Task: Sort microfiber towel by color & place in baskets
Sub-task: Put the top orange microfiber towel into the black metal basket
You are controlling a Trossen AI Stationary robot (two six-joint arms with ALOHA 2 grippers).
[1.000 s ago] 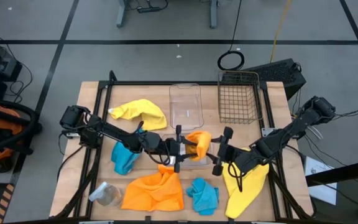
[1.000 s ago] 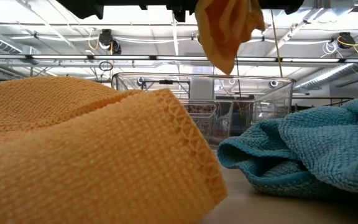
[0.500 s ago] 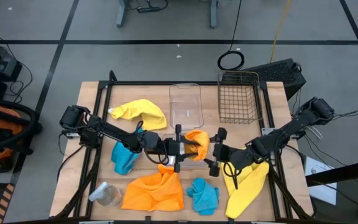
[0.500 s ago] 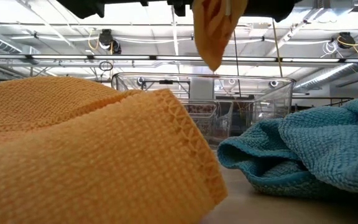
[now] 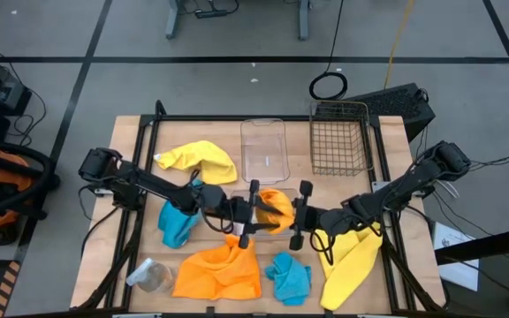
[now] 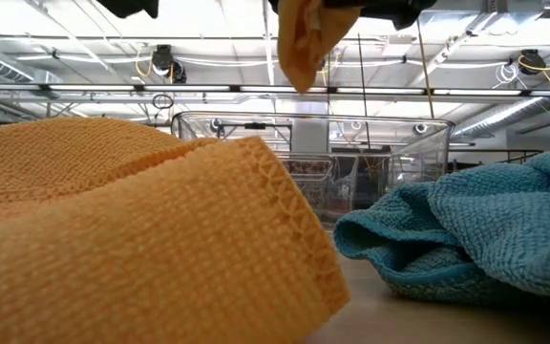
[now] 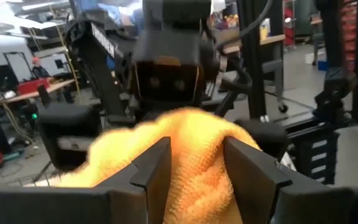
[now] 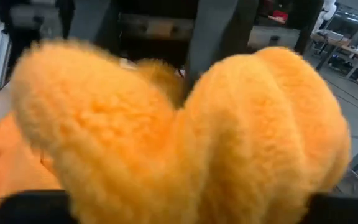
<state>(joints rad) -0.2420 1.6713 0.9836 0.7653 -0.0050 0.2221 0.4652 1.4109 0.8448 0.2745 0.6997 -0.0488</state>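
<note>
Orange towel (image 5: 275, 209), high view: held mid-table between left gripper (image 5: 247, 215) and right gripper (image 5: 297, 216), below the clear bin (image 5: 264, 147).
Low view: towel (image 6: 299, 38) hangs above the table.
Left wrist view: fingers (image 7: 157, 168) pinch it.
Right wrist view: towel fills frame; finger state undeterminable.

1. The left arm reaches in from the table's left edge; the left gripper (image 5: 253, 213), near mid-table, pinches an orange towel (image 5: 272, 208) between its fingers (image 7: 157, 171).
2. The right arm reaches from the right edge; the right gripper (image 5: 295, 215) faces the left one, fingers closing on the same towel.
</note>
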